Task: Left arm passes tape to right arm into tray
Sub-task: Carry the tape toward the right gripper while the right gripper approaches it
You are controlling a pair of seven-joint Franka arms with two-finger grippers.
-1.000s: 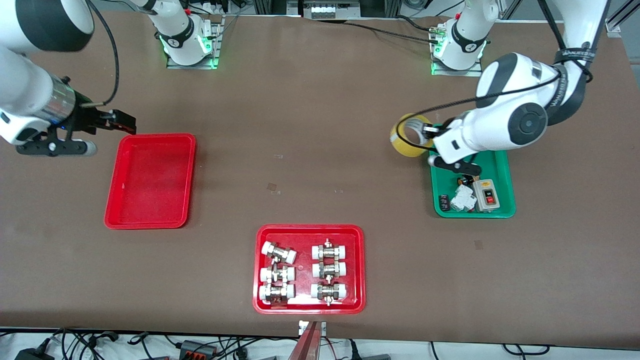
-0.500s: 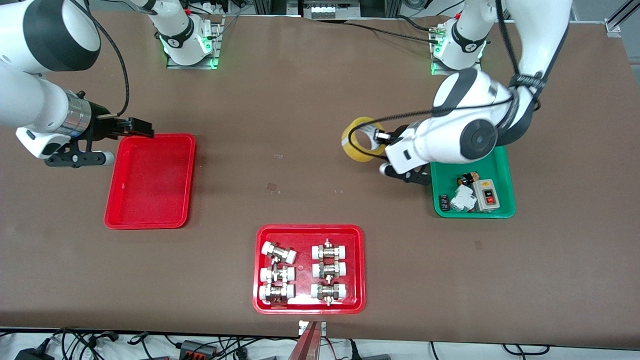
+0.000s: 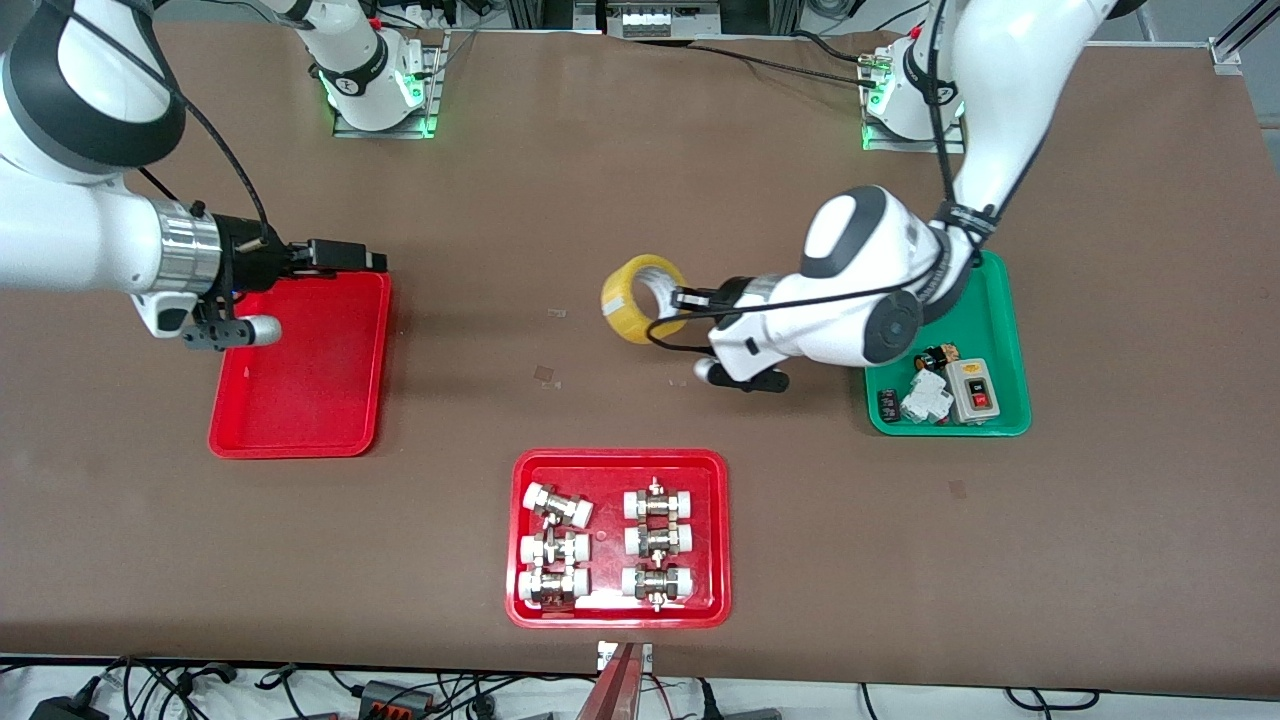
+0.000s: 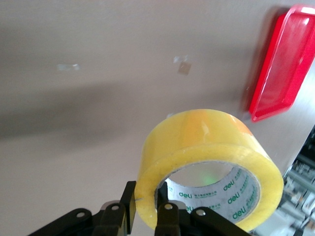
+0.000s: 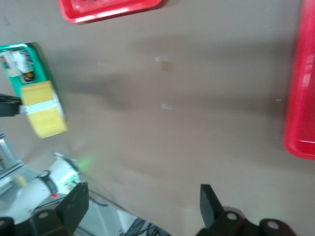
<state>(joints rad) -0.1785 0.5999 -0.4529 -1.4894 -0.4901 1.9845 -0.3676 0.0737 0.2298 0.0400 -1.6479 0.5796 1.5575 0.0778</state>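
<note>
The left arm's gripper (image 3: 676, 298) is shut on the wall of the yellow tape roll (image 3: 645, 298) and holds it in the air over the bare table middle. In the left wrist view one finger sits inside the hole and one outside the tape (image 4: 211, 162), with the gripper (image 4: 145, 209) clamped on it. The right arm's gripper (image 3: 372, 260) is open and empty, over the corner of the plain red tray (image 3: 300, 440) that lies nearest the table middle. In the right wrist view the gripper (image 5: 142, 206) has its fingers wide apart, with the tape (image 5: 43, 109) farther off and the tray's edge (image 5: 300, 88) in view.
A red tray of metal fittings (image 3: 618, 610) lies near the table's front edge. A green tray (image 3: 985, 300) with a switch box and small parts lies toward the left arm's end. Both arm bases stand along the table's back edge.
The left arm has carried the tape from over the green tray toward the table middle. The right gripper has moved from outside the red tray toward the middle, now over the tray's corner.
</note>
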